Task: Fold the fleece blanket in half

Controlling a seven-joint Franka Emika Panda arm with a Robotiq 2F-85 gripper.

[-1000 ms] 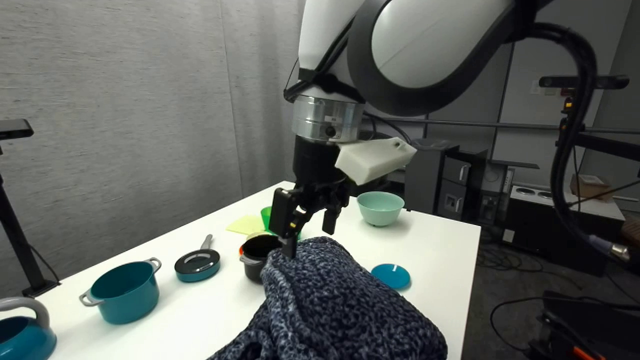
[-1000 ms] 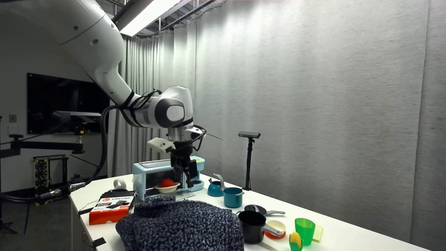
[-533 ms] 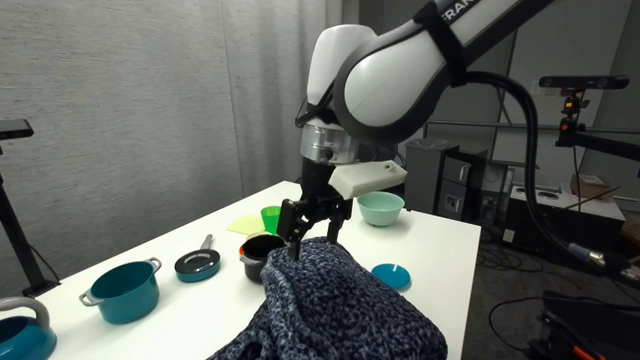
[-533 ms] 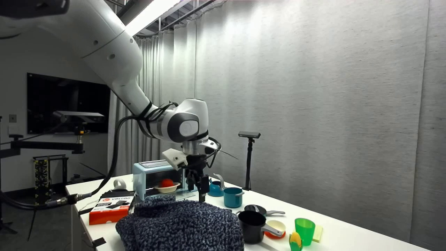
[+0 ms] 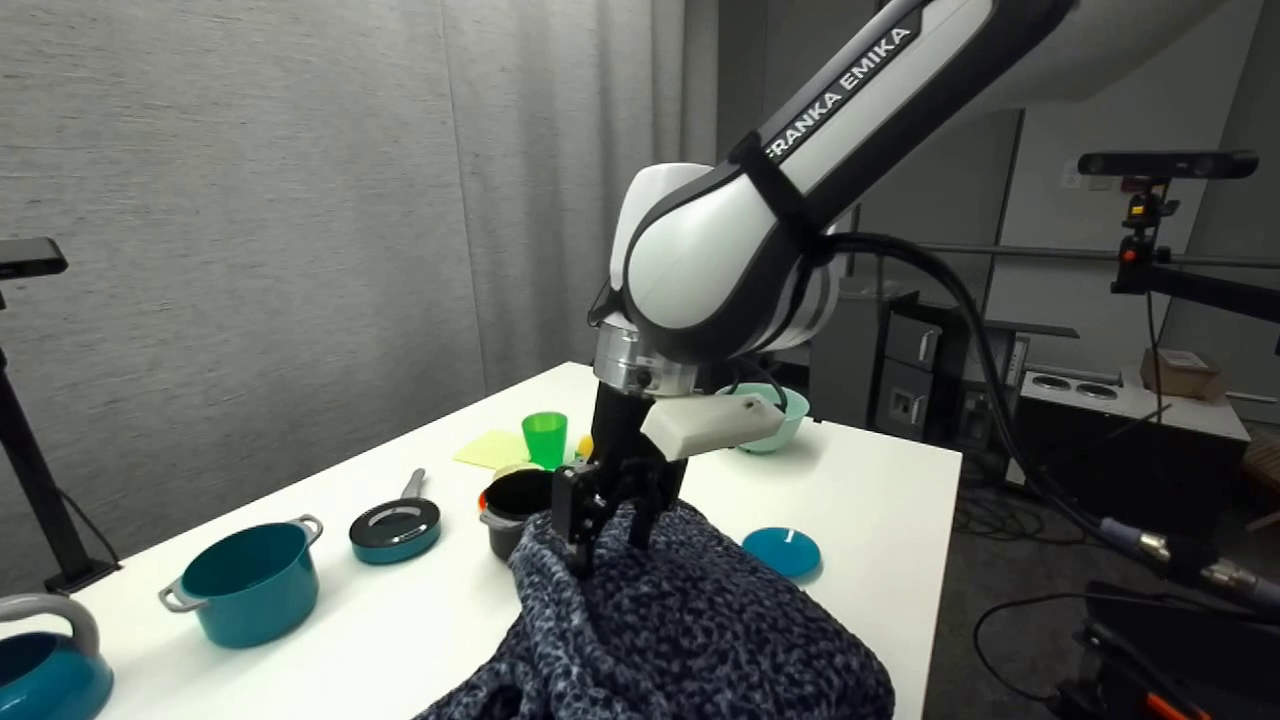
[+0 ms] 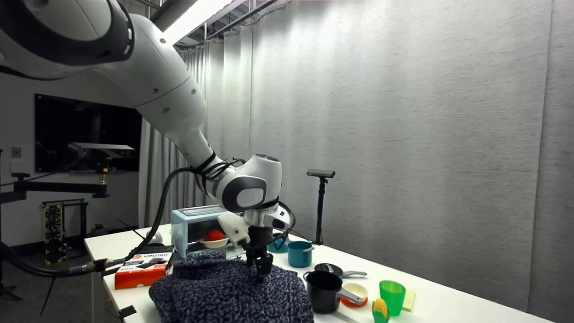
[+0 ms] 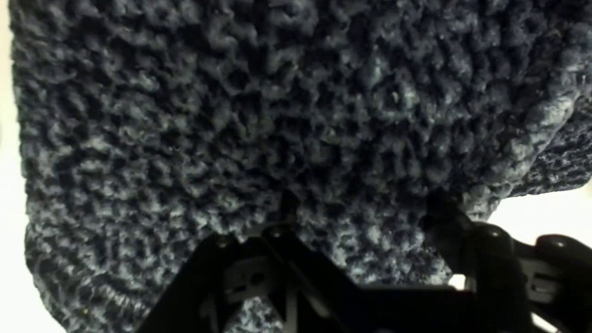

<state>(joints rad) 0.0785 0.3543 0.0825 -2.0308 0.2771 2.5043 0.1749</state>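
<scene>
The fleece blanket, dark navy and black speckled, lies in a bunched pile on the white table in both exterior views (image 5: 730, 620) (image 6: 224, 287). It fills most of the wrist view (image 7: 231, 115). My gripper points down at the blanket's top, near one end, in both exterior views (image 5: 608, 555) (image 6: 258, 271). Its two fingers are apart. In the wrist view the gripper (image 7: 365, 208) has blanket fabric below and between its fingers. The fingertips touch or press into the fabric, and their very ends are hard to make out. A raised fold edge runs beside one finger.
A black pot (image 5: 515, 510) stands close against the blanket near the gripper. A teal pot (image 5: 250, 585), a pan (image 5: 395, 530), a blue lid (image 5: 783, 552), a mint bowl (image 5: 790, 425) and a green cup (image 6: 392, 298) stand around. A toaster oven (image 6: 181, 235) and a box (image 6: 141, 271) are behind.
My gripper has come down from above the blanket onto its top, shifting right in an exterior view. The fabric under the fingers is slightly pushed down. The fingers stay apart.
</scene>
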